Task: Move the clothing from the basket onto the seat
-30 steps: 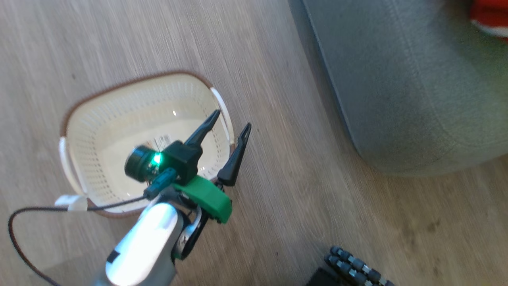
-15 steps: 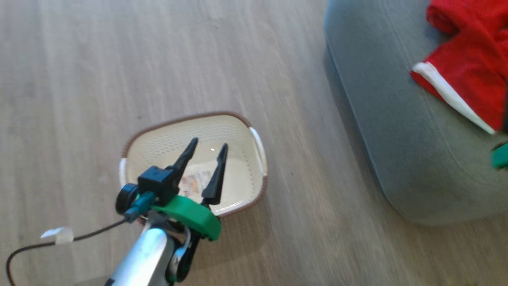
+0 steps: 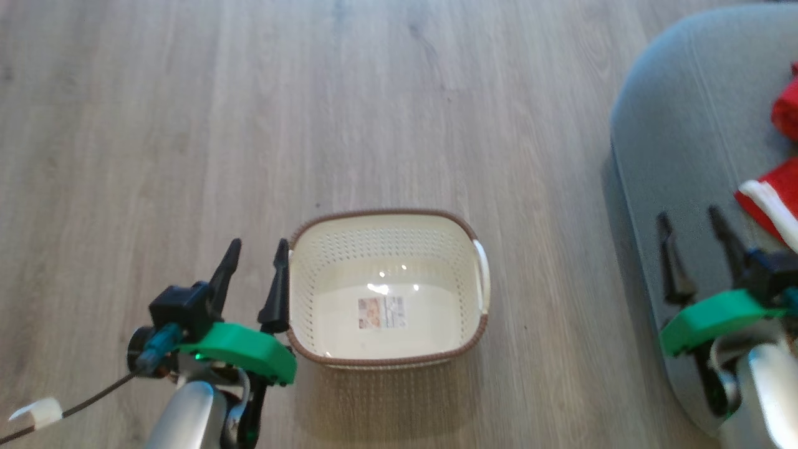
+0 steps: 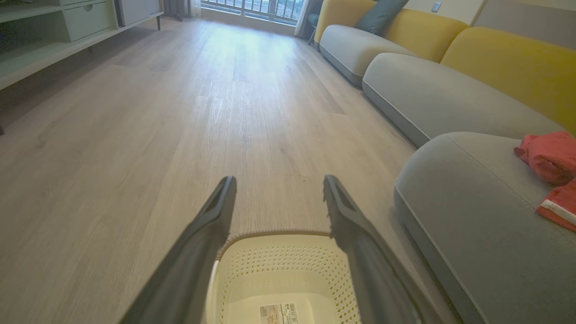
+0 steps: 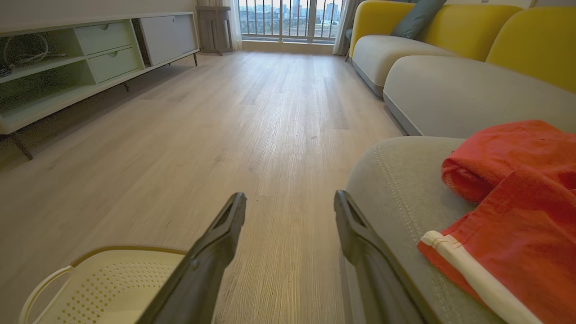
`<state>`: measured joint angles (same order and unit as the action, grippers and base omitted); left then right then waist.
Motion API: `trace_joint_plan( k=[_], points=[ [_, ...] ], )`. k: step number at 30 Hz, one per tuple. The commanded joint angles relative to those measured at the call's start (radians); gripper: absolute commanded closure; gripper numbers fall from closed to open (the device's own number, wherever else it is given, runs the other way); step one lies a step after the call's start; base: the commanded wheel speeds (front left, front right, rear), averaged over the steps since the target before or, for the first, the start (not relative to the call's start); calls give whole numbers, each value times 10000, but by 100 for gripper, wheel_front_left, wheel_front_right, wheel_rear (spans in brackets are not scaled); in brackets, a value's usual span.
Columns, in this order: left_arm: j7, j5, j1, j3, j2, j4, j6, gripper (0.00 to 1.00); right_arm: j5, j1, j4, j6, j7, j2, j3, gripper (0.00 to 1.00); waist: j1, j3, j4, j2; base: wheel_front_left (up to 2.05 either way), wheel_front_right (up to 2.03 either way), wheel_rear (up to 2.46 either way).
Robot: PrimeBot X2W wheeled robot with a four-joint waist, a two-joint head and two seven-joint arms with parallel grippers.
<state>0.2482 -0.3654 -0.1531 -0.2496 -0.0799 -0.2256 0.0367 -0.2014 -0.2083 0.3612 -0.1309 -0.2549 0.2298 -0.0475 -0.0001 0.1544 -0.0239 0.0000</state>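
The cream perforated basket with its brown rim stands on the wood floor, and its bare floor shows a label sticker; the left wrist view shows the basket from above its near rim. The red clothing with white trim lies on the grey seat at the right. In the right wrist view the clothing rests on the seat beside my fingers. My left gripper is open just left of the basket's rim. My right gripper is open over the seat's edge, left of the clothing, holding nothing.
More grey and yellow sofa sections run along the right. A low pale green cabinet lines the left wall. Wood floor stretches ahead toward a window. A taped cable trails from my left arm.
The head camera has swung, so basket and seat sit further right in view. My left gripper now stands left of the basket instead of over it, and the right gripper has come into view.
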Motion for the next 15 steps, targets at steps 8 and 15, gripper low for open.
trace_joint_plan(
  k=[8, 15],
  points=[
    [135, 526, 357, 1512, 84, -334, -347, 0, 362, 731, -99, 2, -66, -667, 439, 0, 1, -1039, 594, 0, 0, 0, 0],
    [135, 808, 708, 2072, 181, -478, -643, 0, 471, 1038, -98, 2, -67, -1004, 643, 0, 1, -1325, 461, 0, 0, 0, 0]
  ],
)
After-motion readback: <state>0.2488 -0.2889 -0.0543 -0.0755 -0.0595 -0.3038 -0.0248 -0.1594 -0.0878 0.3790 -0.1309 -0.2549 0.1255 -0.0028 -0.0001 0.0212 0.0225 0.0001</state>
